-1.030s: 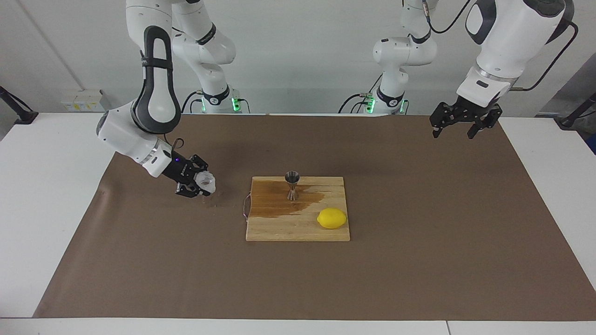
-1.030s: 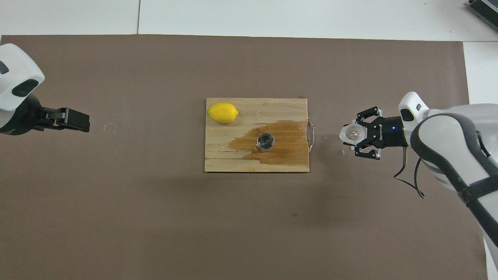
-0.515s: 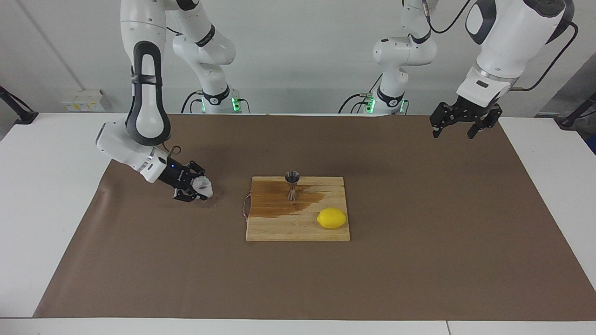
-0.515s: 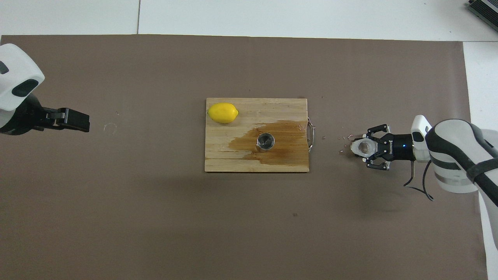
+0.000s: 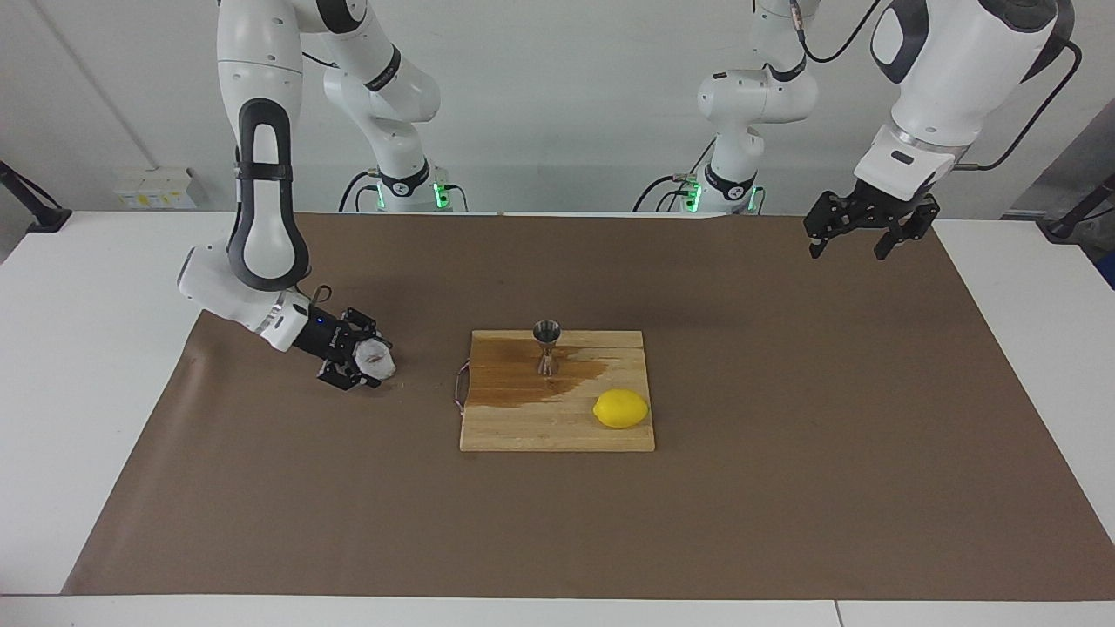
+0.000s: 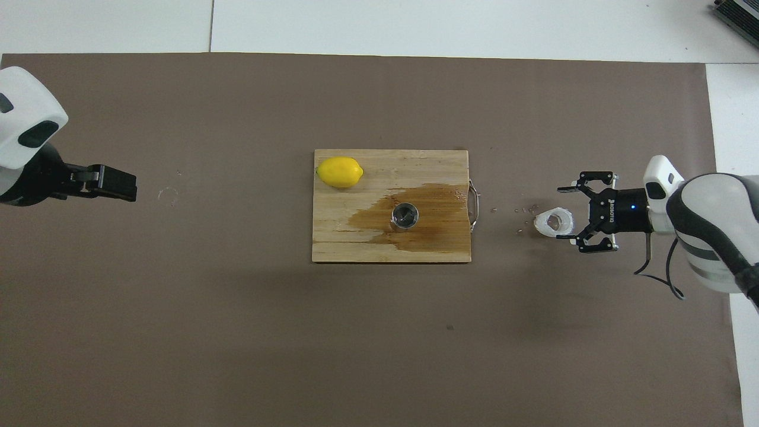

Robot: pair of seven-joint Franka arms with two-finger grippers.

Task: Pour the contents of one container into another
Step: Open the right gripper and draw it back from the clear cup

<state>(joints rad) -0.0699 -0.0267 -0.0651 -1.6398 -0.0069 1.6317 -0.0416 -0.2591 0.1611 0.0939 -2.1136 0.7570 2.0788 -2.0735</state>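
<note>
On the brown paper mat point(image 5: 784, 488), toward the right arm's end of the table, the small white cup point(image 5: 376, 359) point(image 6: 554, 222) lay with its rough, frosted wall and round mouth tilted. The right gripper point(image 5: 360, 361) point(image 6: 578, 220) was low at the cup, its black fingers spread wide and no longer pinching it. At mid-table lay a rectangular wooden board point(image 5: 557, 427) point(image 6: 379, 172) with a metal handle point(image 6: 473, 205), darkened by a broad wet stain. The shiny steel hourglass jigger point(image 5: 546, 347) point(image 6: 405, 215) stood upright on that stain, and a smooth yellow lemon point(image 5: 621, 408) point(image 6: 339, 172) rested on a dry corner farther from the robots. The left gripper point(image 5: 858, 241) point(image 6: 112, 183) waited, raised over the mat's edge, fingers apart. White tabletop point(image 5: 78, 348) bordered the mat; a pale wall point(image 5: 566, 113) rose past the arm bases.
</note>
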